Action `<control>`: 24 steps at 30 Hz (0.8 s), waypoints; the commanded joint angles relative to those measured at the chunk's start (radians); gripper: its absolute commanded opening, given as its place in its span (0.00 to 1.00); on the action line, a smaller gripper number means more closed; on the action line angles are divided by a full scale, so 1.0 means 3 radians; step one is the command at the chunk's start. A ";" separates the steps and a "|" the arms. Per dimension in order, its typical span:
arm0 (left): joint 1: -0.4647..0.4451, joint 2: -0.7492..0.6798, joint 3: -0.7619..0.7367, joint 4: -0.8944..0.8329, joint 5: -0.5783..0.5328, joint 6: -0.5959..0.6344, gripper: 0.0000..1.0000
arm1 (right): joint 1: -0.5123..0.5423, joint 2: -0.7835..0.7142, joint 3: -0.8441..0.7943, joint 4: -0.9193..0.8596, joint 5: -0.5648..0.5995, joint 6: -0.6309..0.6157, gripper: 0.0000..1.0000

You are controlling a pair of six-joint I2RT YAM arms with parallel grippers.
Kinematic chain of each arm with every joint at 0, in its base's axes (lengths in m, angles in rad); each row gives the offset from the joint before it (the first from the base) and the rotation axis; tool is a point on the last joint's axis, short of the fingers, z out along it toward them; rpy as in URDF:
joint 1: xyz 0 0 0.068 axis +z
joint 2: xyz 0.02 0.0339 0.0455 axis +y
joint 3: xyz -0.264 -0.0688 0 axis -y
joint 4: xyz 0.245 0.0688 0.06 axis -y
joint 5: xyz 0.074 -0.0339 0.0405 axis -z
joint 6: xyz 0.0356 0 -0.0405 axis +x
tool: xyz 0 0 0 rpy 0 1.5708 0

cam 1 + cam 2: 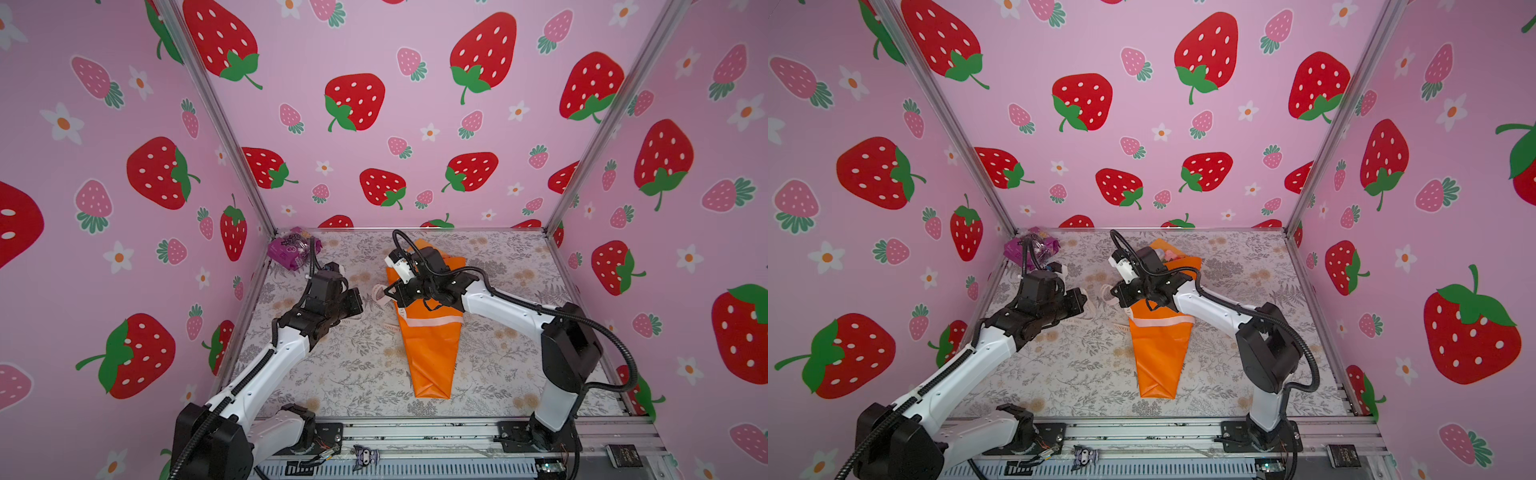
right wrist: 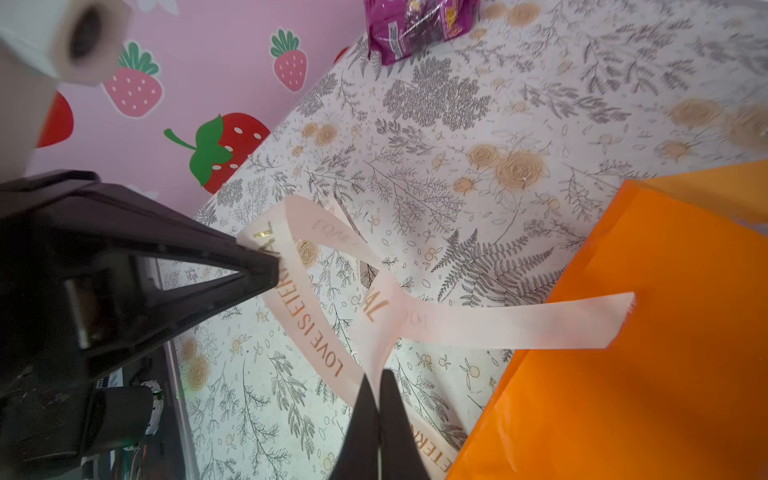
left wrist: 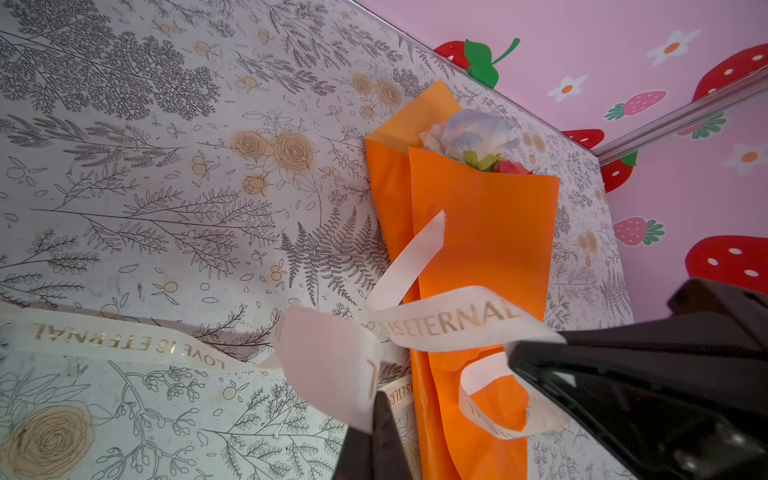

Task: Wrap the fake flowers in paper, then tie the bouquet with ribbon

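— What carries it all?
— A table (image 1: 353,374) printed with grey leaves and tan roses.
— Where is the bouquet?
— The bouquet (image 1: 430,357) lies flat along the middle of the table in both top views; its narrow end points to the front edge, its open end to the back edge; orange paper (image 3: 490,232) wraps it; in the left wrist view the flowers (image 3: 473,137), one pale and one pink, show at the open end.
— And the grippers?
— The left one hangs just beside the bouquet, on the side of the table's left edge, the right one over the bouquet, tips near each other; the left gripper (image 3: 376,401) has its fingers pressed together on the ribbon (image 3: 449,320); the right gripper (image 2: 377,384) pinches another stretch of it.
— The ribbon itself?
— Pale pink, gold letters reading LOVE IS ETERNAL; it loops between the two grips; a band of it crosses the paper; one cut end reaches over the paper.
— Anything smaller?
— A purple packet (image 1: 291,249) in the back left corner, well apart from the bouquet.
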State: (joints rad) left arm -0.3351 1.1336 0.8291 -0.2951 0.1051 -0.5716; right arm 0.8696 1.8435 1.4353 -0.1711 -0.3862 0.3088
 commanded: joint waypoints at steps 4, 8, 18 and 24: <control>-0.0037 -0.0144 -0.0009 0.0075 -0.0074 0.0057 0.00 | 0.0067 0.0426 0.0471 -0.0510 -0.0184 -0.0218 0.04; -0.0048 -0.0160 0.0041 0.0102 0.0041 0.0197 0.00 | 0.0083 0.0368 0.0437 -0.0551 -0.0210 -0.0248 0.11; -0.0250 0.0473 0.0804 -0.0163 0.0483 0.0826 0.00 | -0.0291 -0.0791 -0.0861 0.0401 -0.0090 0.0059 0.46; -0.0589 0.1174 0.1614 -0.0703 0.0854 0.1457 0.00 | -0.0779 -0.1807 -0.2065 0.1275 0.0728 0.0456 0.46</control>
State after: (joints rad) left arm -0.4652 1.4170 1.2106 -0.3969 0.2790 -0.2768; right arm 0.6941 1.4006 0.9379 0.0402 -0.2993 0.3752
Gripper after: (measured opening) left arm 0.041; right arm 0.467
